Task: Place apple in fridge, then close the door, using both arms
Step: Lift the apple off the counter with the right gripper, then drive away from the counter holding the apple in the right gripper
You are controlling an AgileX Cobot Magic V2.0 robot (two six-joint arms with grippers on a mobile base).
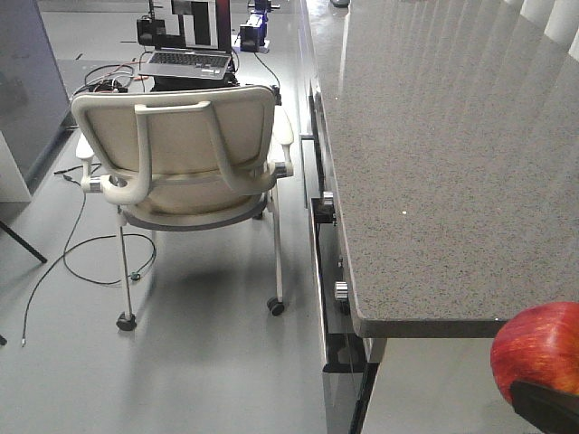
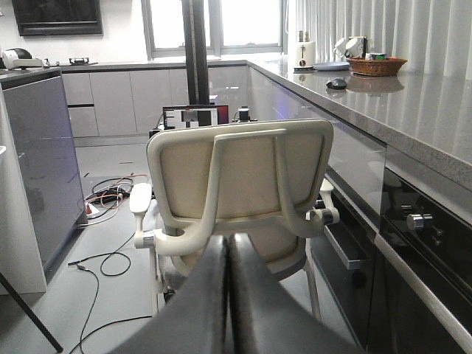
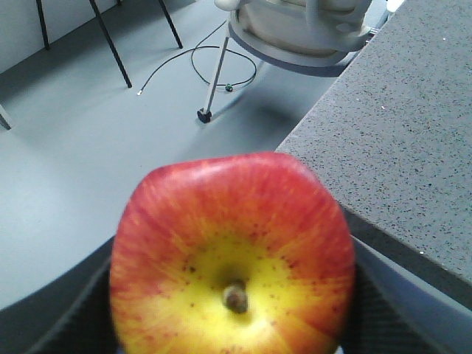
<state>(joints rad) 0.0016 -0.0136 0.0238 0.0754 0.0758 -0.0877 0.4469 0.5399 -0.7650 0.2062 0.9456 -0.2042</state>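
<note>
The apple (image 3: 234, 221), red with a yellow patch round its stem, fills the right wrist view. My right gripper (image 3: 232, 310) is shut on it, with dark fingers (image 3: 63, 317) on both sides. The front view shows the same apple (image 1: 541, 348) at the bottom right corner, just off the counter's near corner, with one black finger (image 1: 547, 407) below it. In the left wrist view my left gripper (image 2: 227, 251) is shut and holds nothing; it points at the back of a chair. The fridge and its door are out of view.
A cream wheeled chair (image 1: 181, 154) stands on the grey floor left of the long stone-topped counter (image 1: 434, 163), which has oven knobs and drawers (image 1: 326, 212) below. Cables (image 1: 81, 262) lie on the floor. A laptop (image 1: 185, 61) sits behind the chair. A grey-blue cabinet (image 2: 40, 169) stands at the left.
</note>
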